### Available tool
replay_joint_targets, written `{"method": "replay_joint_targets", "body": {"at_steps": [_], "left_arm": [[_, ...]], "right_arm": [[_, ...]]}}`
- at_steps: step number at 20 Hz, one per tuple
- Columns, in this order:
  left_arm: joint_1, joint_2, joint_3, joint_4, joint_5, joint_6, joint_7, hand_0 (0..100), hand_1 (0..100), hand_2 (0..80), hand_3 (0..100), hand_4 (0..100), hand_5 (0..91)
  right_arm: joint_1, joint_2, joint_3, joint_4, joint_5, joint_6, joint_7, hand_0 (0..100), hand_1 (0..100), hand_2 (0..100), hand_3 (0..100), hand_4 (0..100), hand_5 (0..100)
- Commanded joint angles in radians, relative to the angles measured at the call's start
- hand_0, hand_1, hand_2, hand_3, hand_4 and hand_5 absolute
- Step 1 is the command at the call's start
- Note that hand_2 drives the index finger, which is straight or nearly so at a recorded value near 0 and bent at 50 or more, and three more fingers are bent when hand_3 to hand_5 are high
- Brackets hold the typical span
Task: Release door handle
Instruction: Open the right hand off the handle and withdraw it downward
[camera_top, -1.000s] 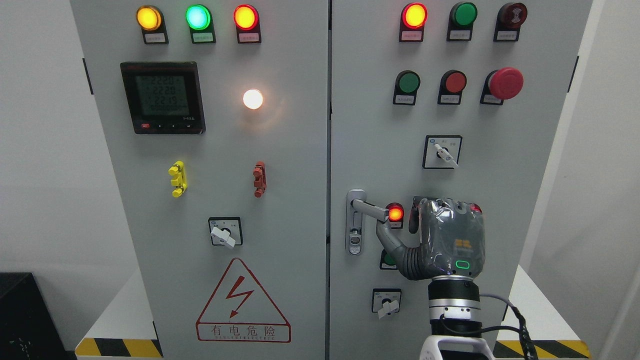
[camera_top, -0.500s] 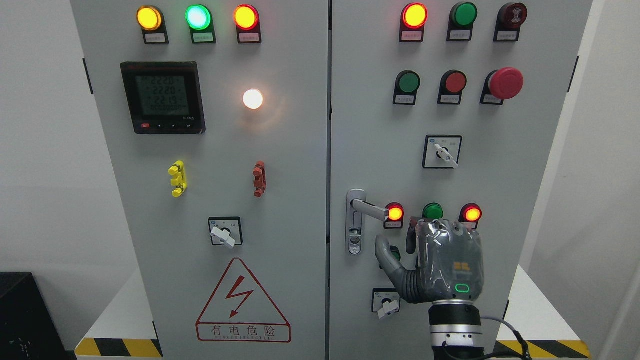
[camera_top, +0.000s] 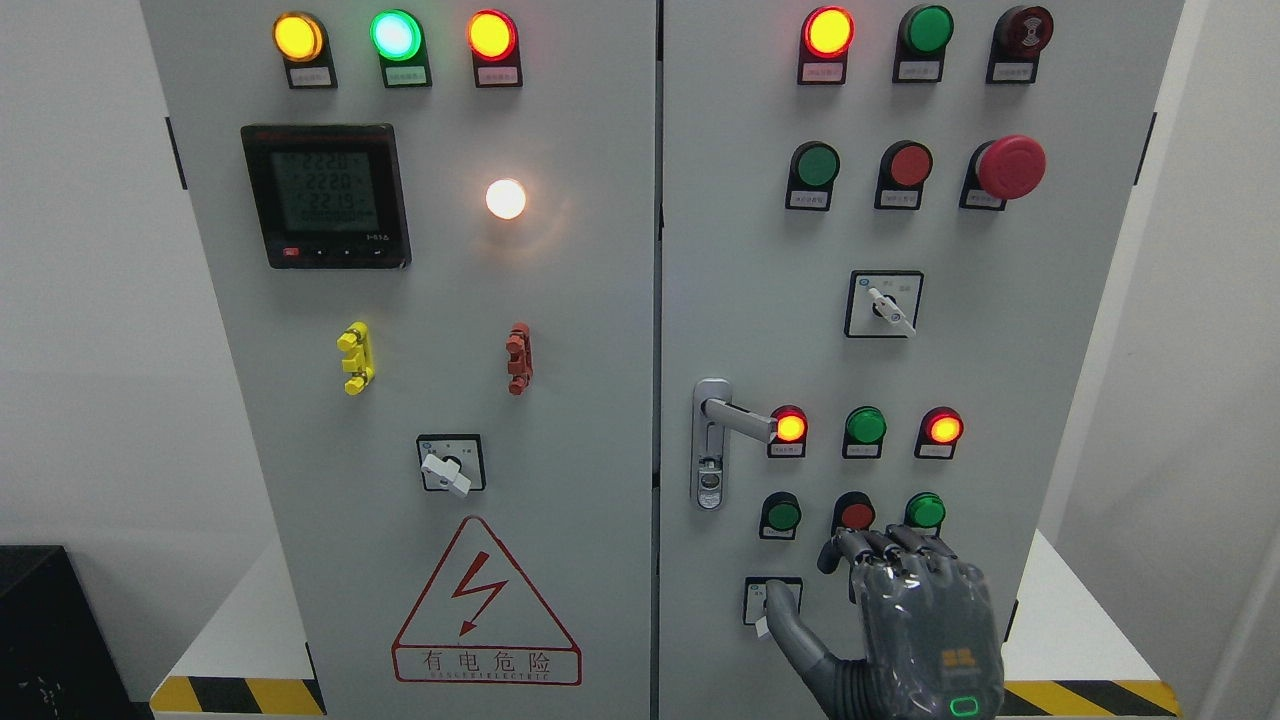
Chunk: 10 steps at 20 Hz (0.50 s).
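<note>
The right hand (camera_top: 905, 625) was cut off at the wrist by the bottom edge; its arm was out of frame. Its thumb covered most of the selector switch (camera_top: 770, 600) just left of it. Button labels above the fingertips were too small to read.

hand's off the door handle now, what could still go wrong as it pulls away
1. The right hand sits low on the right door, its fingertips just under the bottom row of buttons; an upward drift could press one.
2. Its thumb overlaps the small selector switch, so a sideways move might nudge it.
3. The door handle looks horizontal and free, but whether the door is latched cannot be told from here.
</note>
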Motion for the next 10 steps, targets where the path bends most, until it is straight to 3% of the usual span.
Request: {"method": "replay_joint_targets", "body": {"at_steps": [1,2,10], "left_arm": [[0.0,0.0,-0.021,-0.02,0.0,0.0,0.0,0,0,2.1,9,1,0.0],[0.0,0.0,-0.021,-0.02,0.0,0.0,0.0,0,0,2.1,9,1,0.0],[0.0,0.0,-0.021,-0.02,0.0,0.0,0.0,0,0,2.2,9,1,0.0]], "right_arm": [[0.051,-0.004,-0.177,-0.085,-0.087,-0.065,-0.004,35,27,0,4,5,3],[0.042,-0.002,-0.176,-0.087,-0.088,-0.065,-0.006,35,26,0,0,0,0],[-0.064,0.001,-0.162,-0.088,-0.088,-0.055,-0.054,34,28,0,0,0,0]]}}
